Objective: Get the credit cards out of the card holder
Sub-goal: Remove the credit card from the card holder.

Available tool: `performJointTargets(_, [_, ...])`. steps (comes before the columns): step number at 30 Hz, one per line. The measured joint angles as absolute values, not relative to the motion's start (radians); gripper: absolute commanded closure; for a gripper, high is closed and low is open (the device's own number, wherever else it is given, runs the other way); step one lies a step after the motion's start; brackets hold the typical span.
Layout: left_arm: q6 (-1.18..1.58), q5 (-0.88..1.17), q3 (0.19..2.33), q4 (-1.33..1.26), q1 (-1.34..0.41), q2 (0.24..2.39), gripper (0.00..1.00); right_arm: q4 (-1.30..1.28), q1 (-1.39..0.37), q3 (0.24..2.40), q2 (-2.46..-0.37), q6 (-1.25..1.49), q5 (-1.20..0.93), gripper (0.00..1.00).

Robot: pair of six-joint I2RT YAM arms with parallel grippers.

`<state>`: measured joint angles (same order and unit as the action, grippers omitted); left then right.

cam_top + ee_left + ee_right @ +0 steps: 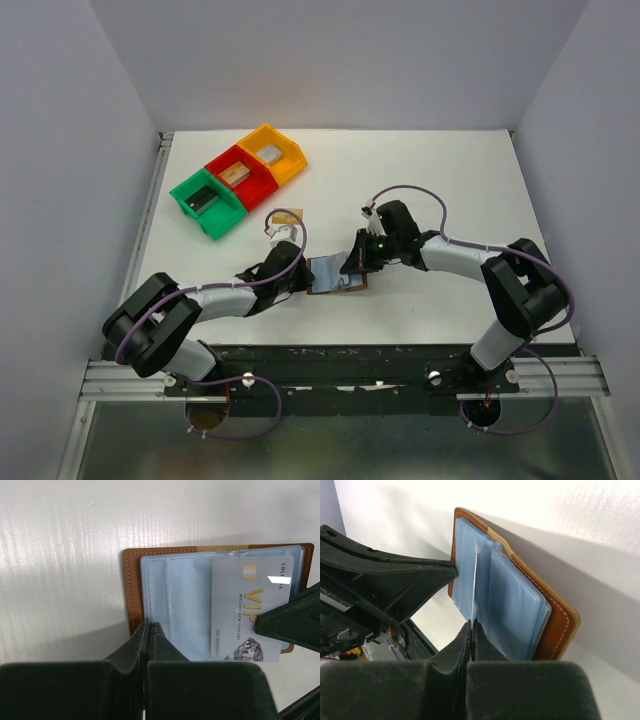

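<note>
while left hand [149, 626], closed, pins the card holder [131, 590], right hand [471, 625] seemingly clamps a card [235, 611].

Enclosure: plain pale grey back wall [340, 60], left wall [60, 150] and right wall [590, 120], all bare and matt. White table [450, 170] fills floor of enclosure, with faint woven texture visible in close views. Pale strip [150, 210] runs along table's left edge. Black panel [340, 355] along near edge, silver metal rail [110, 378] in front of it. Dull grey sheet [350, 445] below rail. Light even, from above; soft shadows and mild glare on tabletop.
</note>
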<state>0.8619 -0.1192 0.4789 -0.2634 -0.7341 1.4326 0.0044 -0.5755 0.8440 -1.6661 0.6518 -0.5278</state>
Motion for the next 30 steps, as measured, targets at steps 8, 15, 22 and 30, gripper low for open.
performJointTargets(8, [0.864,-0.119,0.478,-0.264,-0.734,1.433,1.00,-0.062,-0.574,0.844,-1.631,0.633,-0.490,1.00])
performJointTargets(15, [0.864,-0.119,0.478,-0.264,-0.734,1.432,1.00,-0.122,-0.570,0.852,-1.570,0.615,-0.463,1.00])
performJointTargets(22, [0.857,-0.119,0.478,-0.243,-0.734,1.416,0.91,-0.186,-0.567,0.871,-1.482,0.584,-0.436,1.00])
performJointTargets(30, [0.815,-0.118,0.493,-0.136,-0.734,1.346,0.55,-0.259,-0.567,0.900,-1.387,0.521,-0.403,1.00])
